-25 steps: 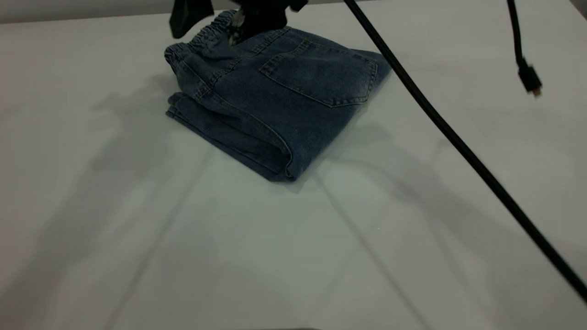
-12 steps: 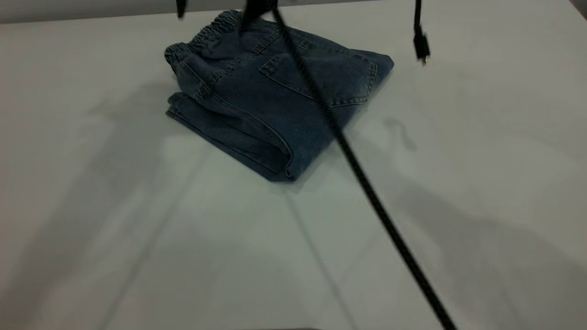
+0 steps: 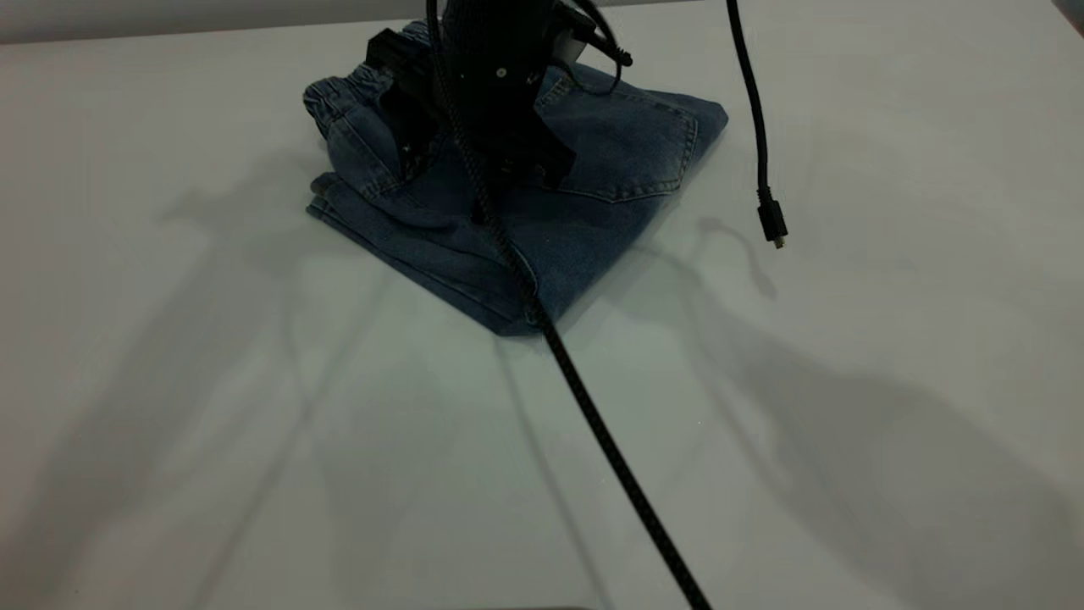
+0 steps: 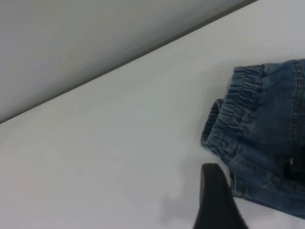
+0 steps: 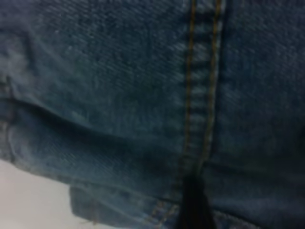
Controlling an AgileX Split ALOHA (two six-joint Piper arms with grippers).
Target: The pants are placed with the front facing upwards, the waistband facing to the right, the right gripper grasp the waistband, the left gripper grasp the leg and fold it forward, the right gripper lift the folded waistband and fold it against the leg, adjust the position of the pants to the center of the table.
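The blue denim pants (image 3: 610,144) lie folded into a compact stack at the far middle of the white table (image 3: 212,440), back pocket up. The ruched waistband (image 3: 339,89) is at the stack's far left edge and also shows in the left wrist view (image 4: 233,114). My right gripper (image 3: 478,169) stands on top of the stack, open, its two fingers spread and touching the denim. The right wrist view is filled with denim and tan stitching, with one fingertip (image 5: 193,205) against it. One left finger (image 4: 214,200) hovers over bare table just beside the waistband.
A thick black braided cable (image 3: 593,424) runs from the right gripper across the pants to the near edge. A thin cable with a plug (image 3: 771,224) dangles right of the pants. Bare table (image 4: 95,157) stretches left of the waistband to the far edge.
The right gripper dropped from the top edge of the view onto the middle of the folded pants. The thick cable swung left and the dangling plug moved. The pants did not shift.
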